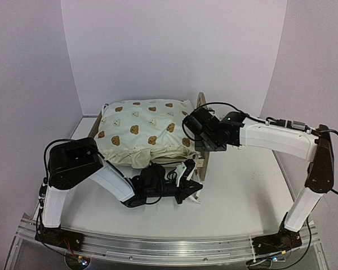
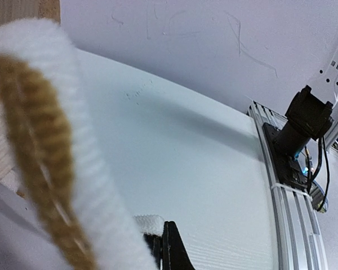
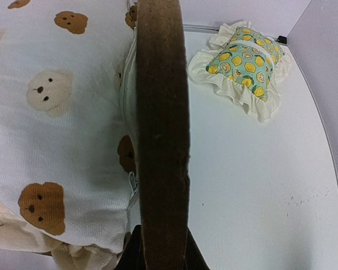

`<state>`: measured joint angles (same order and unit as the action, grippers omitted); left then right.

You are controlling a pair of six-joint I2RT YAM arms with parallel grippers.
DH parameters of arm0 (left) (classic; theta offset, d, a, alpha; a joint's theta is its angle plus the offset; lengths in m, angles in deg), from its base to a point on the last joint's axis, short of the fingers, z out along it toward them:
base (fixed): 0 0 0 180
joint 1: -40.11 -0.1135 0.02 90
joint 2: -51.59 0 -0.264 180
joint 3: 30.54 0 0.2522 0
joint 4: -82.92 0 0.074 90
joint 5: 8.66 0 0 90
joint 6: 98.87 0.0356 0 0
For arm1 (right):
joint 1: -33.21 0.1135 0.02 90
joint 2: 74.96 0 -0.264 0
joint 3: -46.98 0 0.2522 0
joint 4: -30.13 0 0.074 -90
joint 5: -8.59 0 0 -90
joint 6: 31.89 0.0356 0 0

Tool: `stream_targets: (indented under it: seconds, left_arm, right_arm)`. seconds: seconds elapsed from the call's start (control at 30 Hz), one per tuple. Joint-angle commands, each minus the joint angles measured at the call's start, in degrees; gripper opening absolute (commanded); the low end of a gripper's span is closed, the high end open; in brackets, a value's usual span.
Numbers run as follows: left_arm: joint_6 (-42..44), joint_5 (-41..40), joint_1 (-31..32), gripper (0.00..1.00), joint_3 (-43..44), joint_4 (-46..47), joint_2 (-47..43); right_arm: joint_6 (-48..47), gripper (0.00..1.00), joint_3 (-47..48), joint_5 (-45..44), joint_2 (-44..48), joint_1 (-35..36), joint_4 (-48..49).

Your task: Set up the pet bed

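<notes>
The pet bed (image 1: 202,163) stands at the table's middle, its light-wood end board (image 3: 160,112) running up the right wrist view. The cream bear-print cushion (image 1: 141,132) lies on it and hides the striped base; it fills the left of the right wrist view (image 3: 56,112). My right gripper (image 1: 204,147) is shut on the right end board (image 3: 158,253). My left gripper (image 1: 190,188) lies low at the bed's front right corner, shut on a white strap. White fleece with a tan stripe (image 2: 73,140) looms close in the left wrist view.
The small lemon-print pillow (image 3: 245,62) lies on the table beyond the end board, toward the back right corner; my right arm hides it in the top view. An aluminium rail (image 1: 158,247) edges the near side. The right arm's base (image 2: 307,121) stands there.
</notes>
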<state>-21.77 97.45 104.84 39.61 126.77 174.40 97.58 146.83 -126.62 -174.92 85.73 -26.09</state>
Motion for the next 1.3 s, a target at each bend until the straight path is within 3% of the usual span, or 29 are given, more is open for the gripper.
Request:
stream_targets:
  seconds: [0.0, 0.37, 0.6, 0.67, 0.77, 0.87, 1.0, 1.27]
  left_arm:
    - [-3.06, 5.91, 0.31, 0.0, 1.76, -6.26, -3.01]
    - [-8.25, 9.84, 0.21, 0.0, 5.03, -16.32, -5.42]
    - [-12.98, 14.35, -1.93, 0.0, 8.16, -18.47, -4.45]
    - [-13.4, 14.69, -2.5, 0.0, 8.86, -19.65, -3.92]
    - [-13.93, 15.08, -3.21, 0.0, 9.18, -20.76, -3.37]
    - [-14.89, 15.7, -4.01, 0.0, 9.34, -21.3, -2.96]
    - [-15.72, 16.54, -4.5, 0.0, 9.98, -22.25, -2.39]
    - [-17.81, 19.44, -4.61, 0.0, 11.69, -22.01, 0.03]
  right_arm:
    - [-6.26, 0.0, -3.12, -7.56, 1.68, -1.12, 0.83]
    - [-11.42, 0.0, -11.79, -3.6, 3.16, -3.33, 11.97]
    - [-19.53, 0.01, -15.96, 4.46, 4.49, -4.23, 20.31]
    - [-20.18, 0.12, -17.21, 6.63, 6.16, -4.24, 20.31]
    - [-20.1, 0.36, -20.08, 10.03, 10.63, -4.24, 19.3]
    - [-18.25, 0.5, -23.96, 13.74, 16.66, -4.21, 18.21]
    - [-14.48, 0.6, -29.05, 18.95, 24.98, -4.24, 17.13]
    - [-1.98, 0.58, -41.55, 30.38, 33.25, -4.2, 20.69]
